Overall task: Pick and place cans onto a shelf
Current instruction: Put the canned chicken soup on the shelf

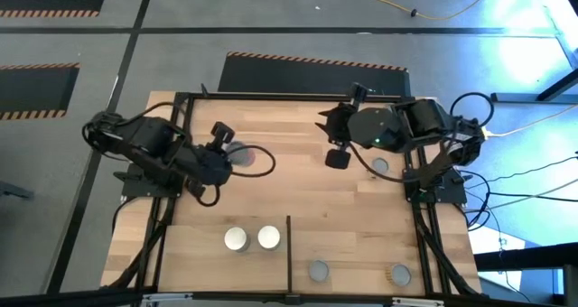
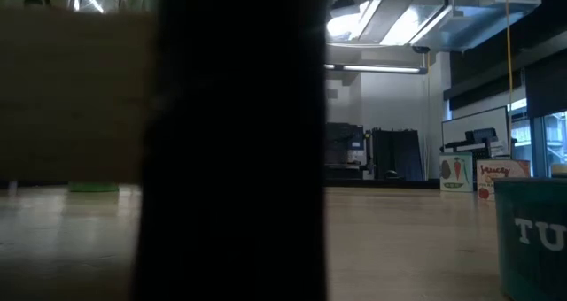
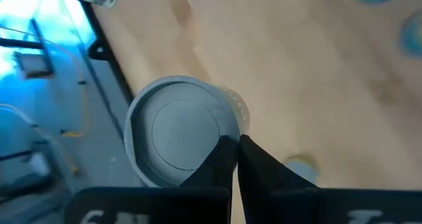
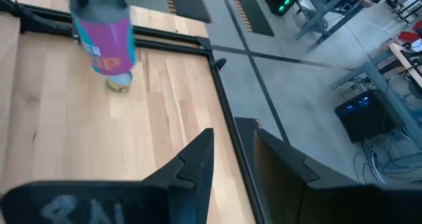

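As the arms stand: the left arm reaches in from the desk's [image 1: 298, 199] left side; the right arm reaches in from its right side, toward the middle
Left claw [image 1: 228, 149]: fingers [image 3: 227, 165] pressed together on the rim of a grey-topped can [image 3: 175, 132], holding it
Grey-topped can, high view [image 1: 238, 154]: held in the air over the desk's left half, just beside the left claw
Right claw [image 4: 234, 158]: fingers part open and empty; in the high view [image 1: 336, 156] it sits near the desk's middle, apart from every can
Second grey can [image 1: 379, 165]: on the desk, partly under the right arm
Pink-labelled can [image 4: 105, 36]: hanging from the left claw above the wood in the right wrist view, a tan-topped can [image 4: 119, 84] just by its foot
Shelf [image 1: 352, 248]: pale board along the near edge inside the black frame, split by a thin divider bar [image 1: 288, 253]
White-topped cans [image 1: 236, 239] [image 1: 268, 237]: side by side, left of the divider
Right of the divider: a grey-topped can [image 1: 318, 271] and the tan-topped one [image 1: 397, 273], well apart
Low view: a dark post [image 2: 235, 142] blocks the middle; a teal can [image 2: 532, 239] stands at the right edge
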Available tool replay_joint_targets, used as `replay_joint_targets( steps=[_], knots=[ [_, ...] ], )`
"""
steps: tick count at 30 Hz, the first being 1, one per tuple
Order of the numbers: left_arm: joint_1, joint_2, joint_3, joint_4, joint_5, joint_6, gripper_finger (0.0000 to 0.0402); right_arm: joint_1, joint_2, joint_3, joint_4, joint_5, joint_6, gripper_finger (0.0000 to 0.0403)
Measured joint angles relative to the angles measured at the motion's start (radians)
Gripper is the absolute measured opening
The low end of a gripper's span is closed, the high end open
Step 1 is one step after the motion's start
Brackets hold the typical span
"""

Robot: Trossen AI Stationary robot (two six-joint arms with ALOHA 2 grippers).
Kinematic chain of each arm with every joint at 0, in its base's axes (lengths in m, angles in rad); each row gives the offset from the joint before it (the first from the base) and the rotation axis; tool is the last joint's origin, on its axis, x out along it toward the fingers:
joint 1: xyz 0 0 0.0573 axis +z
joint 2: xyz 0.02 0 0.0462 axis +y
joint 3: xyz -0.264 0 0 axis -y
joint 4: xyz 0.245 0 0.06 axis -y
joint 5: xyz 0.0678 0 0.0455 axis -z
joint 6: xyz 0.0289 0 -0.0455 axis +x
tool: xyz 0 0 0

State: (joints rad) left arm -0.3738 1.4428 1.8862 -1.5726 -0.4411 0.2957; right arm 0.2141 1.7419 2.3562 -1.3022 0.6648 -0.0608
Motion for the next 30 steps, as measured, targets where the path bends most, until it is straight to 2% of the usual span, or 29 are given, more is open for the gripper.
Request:
replay_joint_targets(
  steps=[12, 18, 30],
  knots=[
    [-0.123, -0.044, 0.000, 0.001, 0.058, -0.347, 0.0000, 0.001, -0.036, 0.000, -0.056, -0.004, 0.003, 0.0110],
    [-0.217, -0.083, 0.000, 0.001, 0.058, -0.553, 0.0000, 0.002, -0.051, 0.000, -0.066, -0.010, 0.005, 0.0110],
    [-0.404, -0.085, -0.001, 0.002, 0.051, -0.850, 0.0000, 0.007, -0.055, 0.000, -0.072, -0.013, 0.008, 0.0110]
  ],
)
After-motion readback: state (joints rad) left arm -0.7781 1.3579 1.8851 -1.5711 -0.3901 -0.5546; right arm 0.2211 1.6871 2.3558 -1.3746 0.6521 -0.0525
